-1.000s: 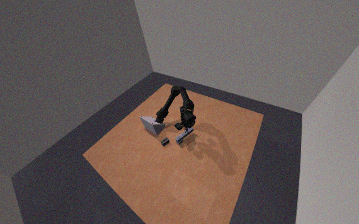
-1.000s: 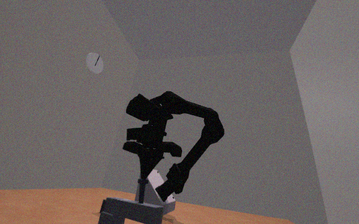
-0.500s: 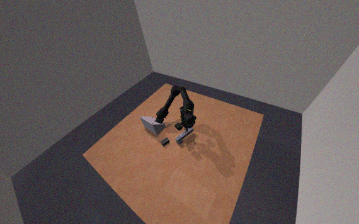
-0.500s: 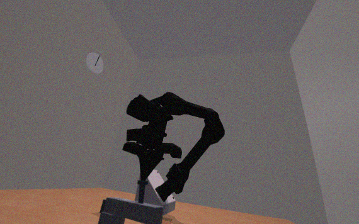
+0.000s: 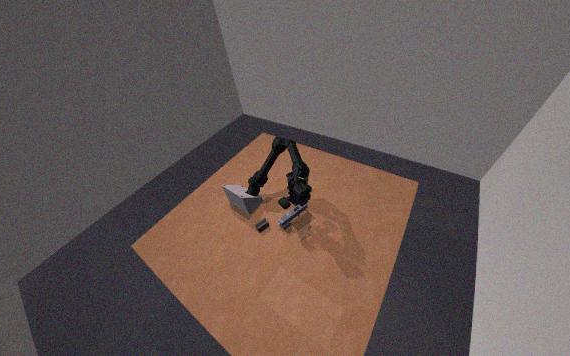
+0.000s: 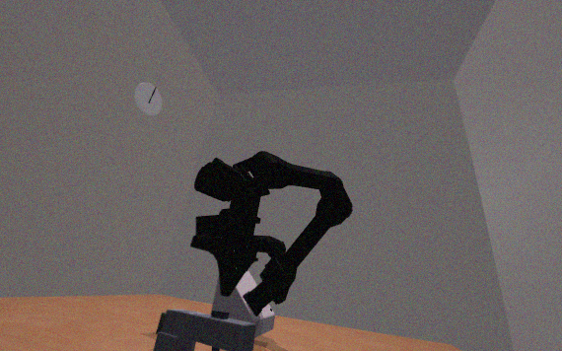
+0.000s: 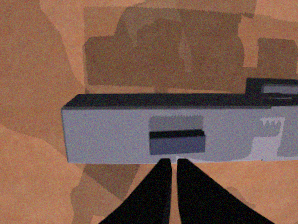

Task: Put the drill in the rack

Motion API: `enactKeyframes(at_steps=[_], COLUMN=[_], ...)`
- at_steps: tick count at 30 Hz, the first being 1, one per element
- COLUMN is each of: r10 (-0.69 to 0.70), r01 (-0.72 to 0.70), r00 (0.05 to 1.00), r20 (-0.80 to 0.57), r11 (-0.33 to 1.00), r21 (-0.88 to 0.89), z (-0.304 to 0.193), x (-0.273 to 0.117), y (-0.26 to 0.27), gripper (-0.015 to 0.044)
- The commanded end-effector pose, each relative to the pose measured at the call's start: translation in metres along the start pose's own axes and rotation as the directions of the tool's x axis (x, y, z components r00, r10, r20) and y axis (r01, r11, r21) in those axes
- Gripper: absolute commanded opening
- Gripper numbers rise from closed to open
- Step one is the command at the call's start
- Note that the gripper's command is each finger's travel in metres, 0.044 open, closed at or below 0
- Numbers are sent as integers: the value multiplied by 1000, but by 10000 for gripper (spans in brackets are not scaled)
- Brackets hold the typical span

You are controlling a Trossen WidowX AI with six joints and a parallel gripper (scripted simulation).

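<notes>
A long pale grey housing (image 5: 291, 217) (image 6: 186, 316) (image 7: 105, 135) stands like a bridge in front of the arm. The blue-grey head of the key (image 6: 220, 315) (image 7: 177, 145) sits low in the housing's top, nearly level with it; its stem is mostly hidden. My gripper (image 5: 299, 202) (image 6: 226, 294) (image 7: 173, 167) points down, a little above the key and not touching it. Its fingers are shut on nothing, with only a sliver between the tips. A dark block (image 7: 280, 89) shows at the housing's right edge in the wrist view; I cannot tell whether it is part of the drill.
A small dark grooved block (image 5: 262, 225), possibly the rack, lies a little left of the housing in the top view. The arm's foot rests at a pale wedge-shaped stand (image 5: 238, 199) (image 6: 247, 283) farther left. A round clock (image 6: 148, 100) is on the wall.
</notes>
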State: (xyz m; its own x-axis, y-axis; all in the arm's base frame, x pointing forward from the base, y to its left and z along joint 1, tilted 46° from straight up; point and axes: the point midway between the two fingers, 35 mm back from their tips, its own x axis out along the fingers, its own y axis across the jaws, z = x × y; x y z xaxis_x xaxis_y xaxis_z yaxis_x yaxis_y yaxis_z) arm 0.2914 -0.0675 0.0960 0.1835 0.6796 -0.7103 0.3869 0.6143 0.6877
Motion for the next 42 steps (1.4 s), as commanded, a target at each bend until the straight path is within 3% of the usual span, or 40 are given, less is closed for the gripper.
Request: enactKeyframes(at_steps=[1,8,12,15,20,25,36,42], r10=[4,6,6,3,-2,-5,-3,-3], r01=[-4,-7,-8,0,6,-2,-24,-25], r00=[1000,1000,1000,1000,1000,1000,1000,1000], r20=[-21,11,26,20,8,-6,-25,-26], r11=[1000,996,998,991,843,539,33,6], r21=[20,88,66,-133,-537,-843,-999,-1000], z=[0,3,3,9,15,13,-1,-2], x=[-1,-67,-60,-49,-23,5,42,44], y=[0,-5,-5,-26,-71,-113,-160,-162], gripper=[79,263,368,440,440,440,440,440])
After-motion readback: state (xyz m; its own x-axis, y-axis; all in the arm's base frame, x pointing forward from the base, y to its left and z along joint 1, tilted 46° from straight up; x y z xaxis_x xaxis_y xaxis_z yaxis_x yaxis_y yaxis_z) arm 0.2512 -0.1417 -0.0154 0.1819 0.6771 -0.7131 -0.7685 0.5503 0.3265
